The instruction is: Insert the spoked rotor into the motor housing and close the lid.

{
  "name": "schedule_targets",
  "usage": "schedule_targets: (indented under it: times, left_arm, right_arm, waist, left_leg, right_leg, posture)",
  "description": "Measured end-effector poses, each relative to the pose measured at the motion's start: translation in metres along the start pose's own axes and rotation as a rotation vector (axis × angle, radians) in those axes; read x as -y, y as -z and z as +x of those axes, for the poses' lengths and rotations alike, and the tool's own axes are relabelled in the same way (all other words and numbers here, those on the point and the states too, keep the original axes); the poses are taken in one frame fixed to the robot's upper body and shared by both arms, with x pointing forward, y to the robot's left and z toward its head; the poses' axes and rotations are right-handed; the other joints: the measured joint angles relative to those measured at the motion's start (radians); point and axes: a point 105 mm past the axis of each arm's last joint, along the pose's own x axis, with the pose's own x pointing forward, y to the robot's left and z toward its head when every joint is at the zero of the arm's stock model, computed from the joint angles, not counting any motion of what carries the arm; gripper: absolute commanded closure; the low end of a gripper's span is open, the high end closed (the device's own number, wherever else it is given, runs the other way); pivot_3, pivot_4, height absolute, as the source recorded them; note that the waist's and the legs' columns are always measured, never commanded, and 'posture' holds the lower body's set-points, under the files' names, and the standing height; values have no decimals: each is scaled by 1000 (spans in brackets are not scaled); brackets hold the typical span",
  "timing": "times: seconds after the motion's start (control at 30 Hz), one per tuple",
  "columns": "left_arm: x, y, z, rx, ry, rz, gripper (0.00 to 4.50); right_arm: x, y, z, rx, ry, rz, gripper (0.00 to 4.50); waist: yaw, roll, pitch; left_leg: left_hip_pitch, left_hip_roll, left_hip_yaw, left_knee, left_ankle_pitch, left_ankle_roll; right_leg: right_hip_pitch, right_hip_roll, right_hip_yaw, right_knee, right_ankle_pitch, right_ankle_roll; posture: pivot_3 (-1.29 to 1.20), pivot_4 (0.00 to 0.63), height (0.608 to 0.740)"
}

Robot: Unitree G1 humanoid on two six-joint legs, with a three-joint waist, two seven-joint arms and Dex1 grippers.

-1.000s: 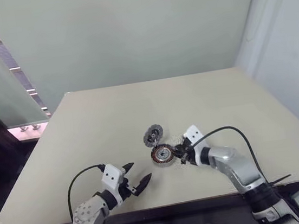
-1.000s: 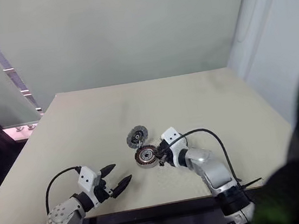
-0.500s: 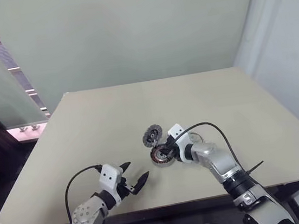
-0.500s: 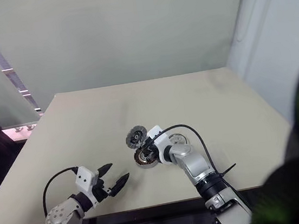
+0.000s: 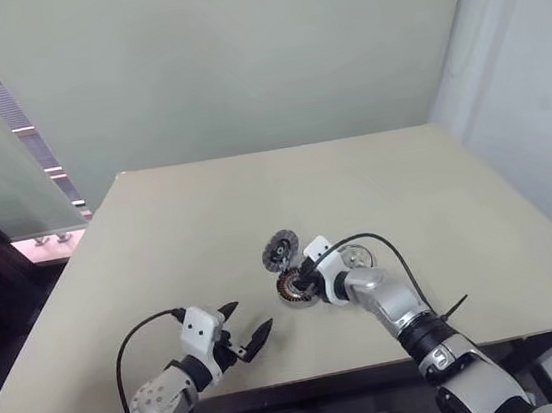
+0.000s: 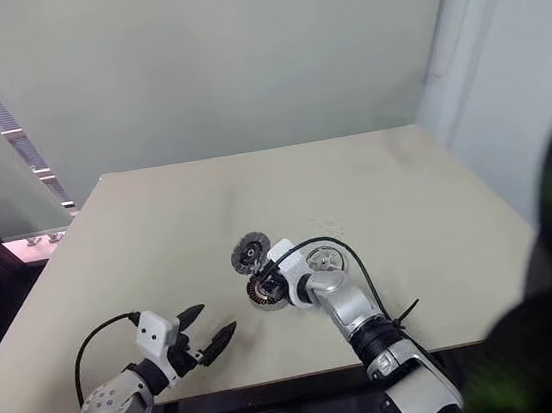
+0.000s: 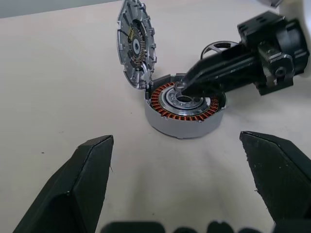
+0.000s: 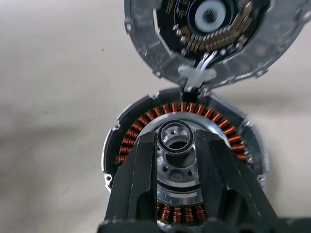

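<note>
Near desk (image 5: 158, 231) centre: motor housing (image 7: 184, 109) sitting flat, copper windings exposed all round, pale hub open to above. Lid (image 7: 135, 42) hinged up at housing's far rim, standing nearly on edge, inner face with pale centre piece turned toward housing. Small thin ring (image 8: 176, 137) pinched between right gripper (image 8: 176, 145) fingertips, held directly over housing's central bore; contact with hub not resolvable. Jaws clenched on ring, narrow gap only. Spoked rotor (image 5: 355, 255) lying flat on desk just beyond right forearm, beside housing on robot's right, apart from it, not yet inserted.

Versus one second ago: right gripper then at housing's right side, fingertips by rim; now swung in over housing from the right, tips above hub. Forearm then reaching in from the lower right; now in much the same bent pose, shifted slightly left, cable looped over rotor area. Rotor previously hidden behind gripper, now uncovered. Housing and lid unmoved.

Left gripper (image 5: 239, 335) near desk's front edge, well apart from housing, pointing toward it; jaws released, spread wide, empty. No change in place from earlier frame.
</note>
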Motion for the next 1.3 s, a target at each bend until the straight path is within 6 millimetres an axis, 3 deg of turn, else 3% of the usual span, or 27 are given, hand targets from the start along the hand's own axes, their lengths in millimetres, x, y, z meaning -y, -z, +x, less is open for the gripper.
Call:
schedule_targets:
  times: [0.5, 1.3]
  left_arm:
    - [-1, -1, 0, 2, -1, 3, 0]
    - [-1, -3, 1, 8, 0, 7, 0]
  right_arm:
    - [8, 4, 1, -27, 25, -35, 3697]
    - [4, 5, 3, -38, 4, -38, 3697]
  waist:
    - [0, 0, 0]
    - [0, 0, 0]
  left_leg:
    - [1, 1, 3, 0, 0, 0]
    - [3, 2, 6, 0, 0, 0]
  right_leg:
    - [0, 0, 2, 0, 1, -2]
    - [0, 1, 3, 1, 2, -2]
  posture:
    - [0, 0, 740]
    - [0, 0, 740]
